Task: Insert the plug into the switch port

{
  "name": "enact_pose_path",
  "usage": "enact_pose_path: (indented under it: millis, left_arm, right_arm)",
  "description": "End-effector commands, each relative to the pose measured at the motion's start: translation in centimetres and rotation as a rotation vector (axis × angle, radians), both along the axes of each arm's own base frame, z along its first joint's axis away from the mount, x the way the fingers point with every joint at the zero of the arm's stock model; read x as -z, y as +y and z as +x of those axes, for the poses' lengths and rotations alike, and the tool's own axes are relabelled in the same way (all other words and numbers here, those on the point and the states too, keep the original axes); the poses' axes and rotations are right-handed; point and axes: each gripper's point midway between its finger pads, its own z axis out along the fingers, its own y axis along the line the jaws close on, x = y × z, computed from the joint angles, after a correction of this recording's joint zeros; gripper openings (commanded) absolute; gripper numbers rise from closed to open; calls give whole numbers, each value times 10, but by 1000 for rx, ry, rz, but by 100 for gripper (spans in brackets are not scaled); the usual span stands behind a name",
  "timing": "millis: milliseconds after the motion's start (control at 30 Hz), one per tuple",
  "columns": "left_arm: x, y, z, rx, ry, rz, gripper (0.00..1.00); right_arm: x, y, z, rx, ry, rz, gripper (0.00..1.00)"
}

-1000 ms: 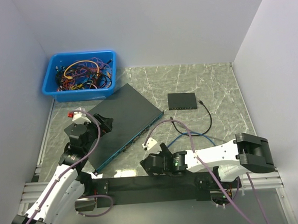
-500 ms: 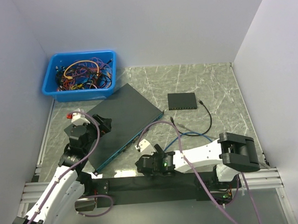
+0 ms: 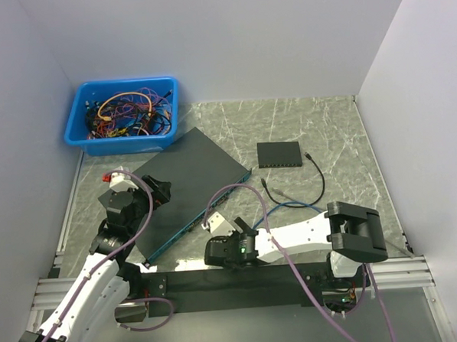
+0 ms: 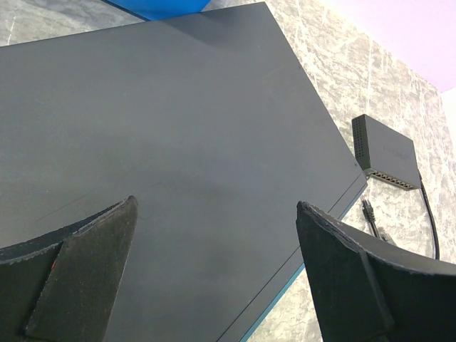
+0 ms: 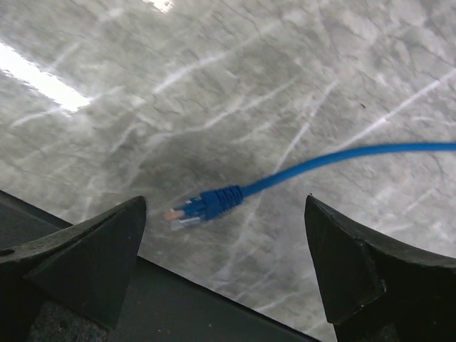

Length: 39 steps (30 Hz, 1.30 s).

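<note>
I am hovering my right gripper (image 5: 222,214), jaws spread wide and empty, over the blue cable's clear-tipped plug (image 5: 203,205). The plug is lying on the grey marble table (image 5: 214,85), near the front of the large flat dark switch (image 3: 187,185). My left gripper (image 4: 216,214) is hanging wide open above that switch's top.

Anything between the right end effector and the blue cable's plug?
Nothing. In the right wrist view the plug lies on the bare marble table, framed by the fingers of the open right end effector, with no other cable or object over it.
</note>
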Motion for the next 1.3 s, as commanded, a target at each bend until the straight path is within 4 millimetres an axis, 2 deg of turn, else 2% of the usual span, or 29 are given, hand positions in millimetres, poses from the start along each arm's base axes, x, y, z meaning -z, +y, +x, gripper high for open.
enact_pose_path:
  millis: [0, 100, 433, 700, 833, 1000, 1100, 1267]
  left_arm:
    - [-2, 2, 1, -8, -15, 15, 99]
    - [-1, 2, 1, -7, -13, 15, 99]
    - [0, 3, 0, -11, -7, 13, 99]
    - [2, 3, 1, -14, -1, 15, 99]
    - [4, 3, 1, -15, 2, 14, 99]
    - [3, 3, 1, -16, 1, 14, 99]
    - [4, 3, 1, -15, 1, 12, 99]
    - [4, 3, 2, -17, 4, 12, 99]
  right_arm:
    - [-17, -13, 2, 32, -27, -23, 98]
    - [-24, -15, -2, 39, -7, 9, 98]
    - [0, -12, -1, 53, 1, -31, 91]
    - [3, -17, 7, 84, 0, -60, 90]
    - [4, -20, 18, 108, -6, -70, 90]
    - [10, -24, 42, 159, 7, -87, 91]
    - [10, -21, 56, 173, 10, -84, 91]
    - [8, -5, 76, 170, 8, -65, 92]
